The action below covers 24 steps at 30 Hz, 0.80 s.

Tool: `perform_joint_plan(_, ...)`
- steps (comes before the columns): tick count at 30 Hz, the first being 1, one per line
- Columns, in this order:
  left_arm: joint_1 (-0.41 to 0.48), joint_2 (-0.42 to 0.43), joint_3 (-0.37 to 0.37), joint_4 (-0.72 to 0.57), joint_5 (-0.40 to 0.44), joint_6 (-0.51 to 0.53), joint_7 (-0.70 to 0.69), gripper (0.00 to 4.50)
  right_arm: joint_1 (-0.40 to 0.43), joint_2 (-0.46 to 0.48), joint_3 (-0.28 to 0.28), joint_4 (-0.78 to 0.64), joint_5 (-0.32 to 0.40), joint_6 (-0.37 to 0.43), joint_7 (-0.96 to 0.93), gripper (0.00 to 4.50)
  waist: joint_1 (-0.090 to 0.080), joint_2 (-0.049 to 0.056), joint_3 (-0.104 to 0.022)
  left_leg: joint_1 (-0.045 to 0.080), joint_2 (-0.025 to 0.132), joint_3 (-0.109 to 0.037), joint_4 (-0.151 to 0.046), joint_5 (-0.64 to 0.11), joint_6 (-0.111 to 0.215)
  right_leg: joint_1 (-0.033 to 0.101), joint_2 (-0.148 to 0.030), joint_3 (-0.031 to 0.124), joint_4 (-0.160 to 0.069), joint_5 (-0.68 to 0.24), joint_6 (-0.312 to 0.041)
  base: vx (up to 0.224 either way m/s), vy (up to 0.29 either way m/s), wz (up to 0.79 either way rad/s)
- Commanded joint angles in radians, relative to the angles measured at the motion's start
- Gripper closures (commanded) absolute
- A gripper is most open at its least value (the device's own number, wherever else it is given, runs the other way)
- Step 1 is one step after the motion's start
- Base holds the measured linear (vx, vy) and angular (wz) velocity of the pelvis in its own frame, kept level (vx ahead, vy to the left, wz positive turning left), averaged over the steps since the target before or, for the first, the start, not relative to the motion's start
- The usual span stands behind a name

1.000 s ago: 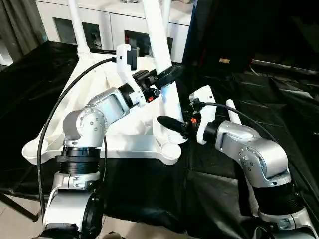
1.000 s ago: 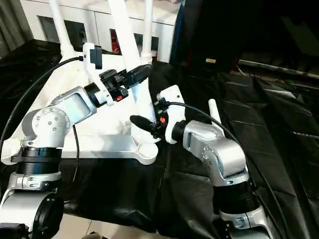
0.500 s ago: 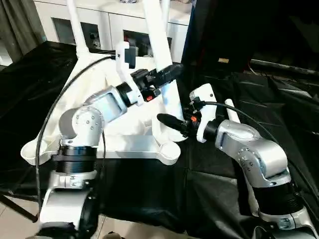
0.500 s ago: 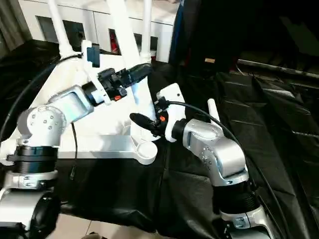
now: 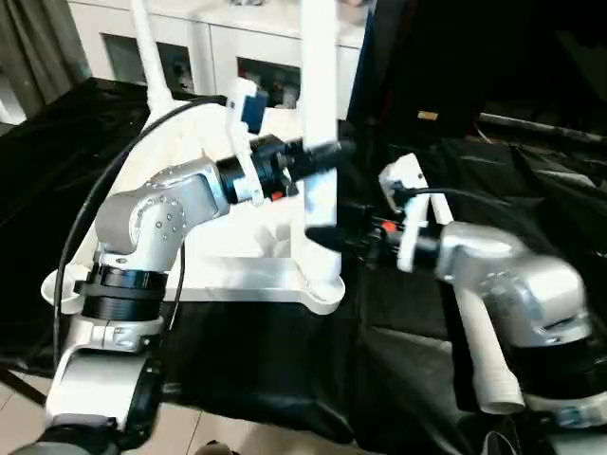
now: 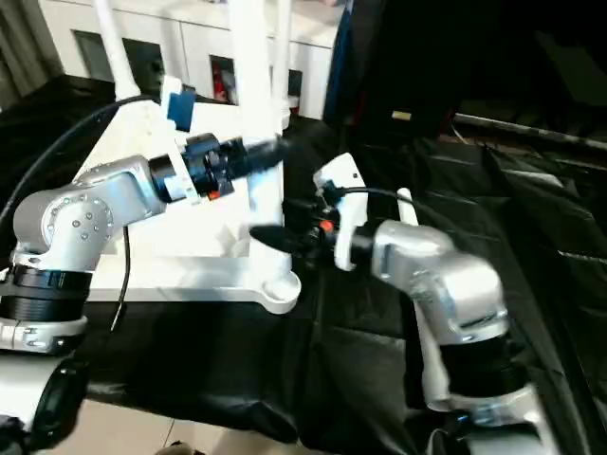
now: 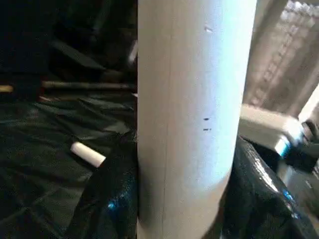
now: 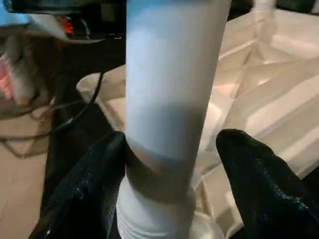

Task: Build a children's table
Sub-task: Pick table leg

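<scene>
Table leg [image 5: 320, 114] upright, left jaws [image 5: 321, 156] clamped high, right jaws [image 8: 169, 199] apart around its base.

I see a large table draped in black cloth [image 5: 531, 180] carrying everything in front of me. The white tabletop [image 5: 204, 270] lies upside down on the cloth, under and just beyond my left gripper [image 5: 327, 152], its near corner socket just below my right gripper [image 5: 327, 237]. A loose white leg [image 7: 87, 154] lies flat on the cloth to the right of my right gripper, apart from the tabletop.
</scene>
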<state>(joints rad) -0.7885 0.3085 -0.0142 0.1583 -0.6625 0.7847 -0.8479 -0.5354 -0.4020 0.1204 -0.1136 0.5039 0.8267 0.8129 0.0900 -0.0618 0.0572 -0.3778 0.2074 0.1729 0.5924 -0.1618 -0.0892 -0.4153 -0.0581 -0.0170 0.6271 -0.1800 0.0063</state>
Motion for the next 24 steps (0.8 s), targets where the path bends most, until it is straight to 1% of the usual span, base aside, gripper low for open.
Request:
perform_joint_plan(1, -0.023, 0.006, -0.023, -0.039, -0.002, 0.012, -0.037, 2.64, -0.012, -0.017, 0.005, 0.009, -0.003, 0.006, 0.019, 1.35, 0.004, 0.007, -0.068, 0.014, 0.007, 0.003, -0.063, -0.193, -0.044, 0.055, -0.050, 0.025, -0.074, -0.204, -0.147, 0.000, 0.000, 0.00)
perform_joint_plan(3, -0.023, 0.006, -0.024, -0.040, -0.002, 0.011, -0.038, 2.64, -0.013, -0.017, 0.005, 0.010, -0.002, 0.006, 0.020, 1.35, 0.003, 0.006, -0.068, 0.013, 0.007, 0.004, -0.062, -0.185, -0.042, 0.055, -0.050, 0.025, -0.073, -0.197, -0.154, 0.000, 0.000, 0.00)
perform_joint_plan(6, -0.018, 0.002, -0.037, -0.049, -0.001, 0.006, -0.050, 2.64, -0.013, 0.000, 0.003, 0.011, 0.033, 0.033, 0.029, 1.35, 0.004, 0.006, -0.069, 0.015, 0.007, 0.004, -0.062, -0.185, -0.040, 0.055, -0.050, 0.025, -0.073, -0.198, -0.160, 0.000, 0.000, 0.00)
perform_joint_plan(10, -0.019, 0.001, -0.041, -0.042, 0.007, -0.009, -0.061, 2.64, -0.013, 0.008, -0.002, 0.012, 0.057, 0.054, 0.038, 1.35, 0.004, 0.007, -0.069, 0.014, 0.006, 0.004, -0.062, -0.189, -0.040, 0.055, -0.049, 0.024, -0.073, -0.200, -0.161, 0.000, 0.000, 0.00)
perform_joint_plan(13, -0.021, -0.002, -0.039, -0.037, 0.010, -0.014, -0.064, 2.64, -0.007, 0.009, -0.001, 0.011, 0.065, 0.065, 0.044, 1.35, 0.004, 0.007, -0.069, 0.013, 0.007, 0.004, -0.063, -0.184, -0.042, 0.055, -0.049, 0.024, -0.073, -0.193, -0.160, 0.000, 0.000, 0.00)
perform_joint_plan(14, -0.022, -0.004, -0.039, -0.038, 0.009, -0.015, -0.065, 2.64, -0.004, 0.010, 0.000, 0.010, 0.065, 0.066, 0.046, 1.35, 0.004, 0.010, -0.069, 0.015, 0.007, 0.003, -0.063, -0.186, -0.044, 0.055, -0.049, 0.024, -0.073, -0.195, -0.161, 0.000, 0.000, 0.00)
perform_joint_plan(16, -0.022, -0.005, -0.039, -0.039, 0.010, -0.015, -0.067, 2.64, -0.001, 0.011, 0.002, 0.008, 0.067, 0.070, 0.046, 1.35, 0.004, 0.009, -0.069, 0.015, 0.007, 0.004, -0.063, -0.189, -0.046, 0.055, -0.050, 0.024, -0.073, -0.194, -0.162, 0.000, 0.000, 0.00)
perform_joint_plan(17, -0.022, -0.006, -0.040, -0.038, 0.011, -0.016, -0.069, 2.64, 0.000, 0.013, 0.002, 0.007, 0.070, 0.073, 0.044, 1.35, 0.004, 0.011, -0.069, 0.014, 0.006, 0.003, -0.063, -0.188, -0.047, 0.055, -0.049, 0.024, -0.072, -0.191, -0.163, 0.000, 0.000, 0.00)
perform_joint_plan(20, -0.024, -0.006, -0.040, -0.035, 0.012, -0.018, -0.071, 2.64, 0.000, 0.016, 0.001, 0.007, 0.077, 0.079, 0.038, 1.35, 0.004, 0.009, -0.069, 0.014, 0.007, 0.003, -0.063, -0.188, -0.047, 0.055, -0.049, 0.024, -0.073, -0.191, -0.162, 0.000, 0.000, 0.00)
perform_joint_plan(21, -0.024, -0.006, -0.040, -0.035, 0.012, -0.019, -0.072, 2.64, 0.000, 0.016, 0.001, 0.007, 0.078, 0.079, 0.037, 1.52, 0.004, 0.009, -0.070, 0.015, 0.007, 0.003, -0.063, -0.188, -0.046, 0.055, -0.049, 0.024, -0.072, -0.191, -0.163, 0.000, 0.000, 0.00)
perform_joint_plan(24, -0.025, -0.008, -0.038, -0.032, 0.012, -0.023, -0.077, 2.64, 0.000, 0.019, 0.001, 0.011, 0.076, 0.081, 0.035, 1.83, 0.004, 0.009, -0.070, 0.015, 0.007, 0.004, -0.062, -0.183, -0.046, 0.055, -0.049, 0.024, -0.072, -0.186, -0.164, 0.000, 0.000, 0.00)
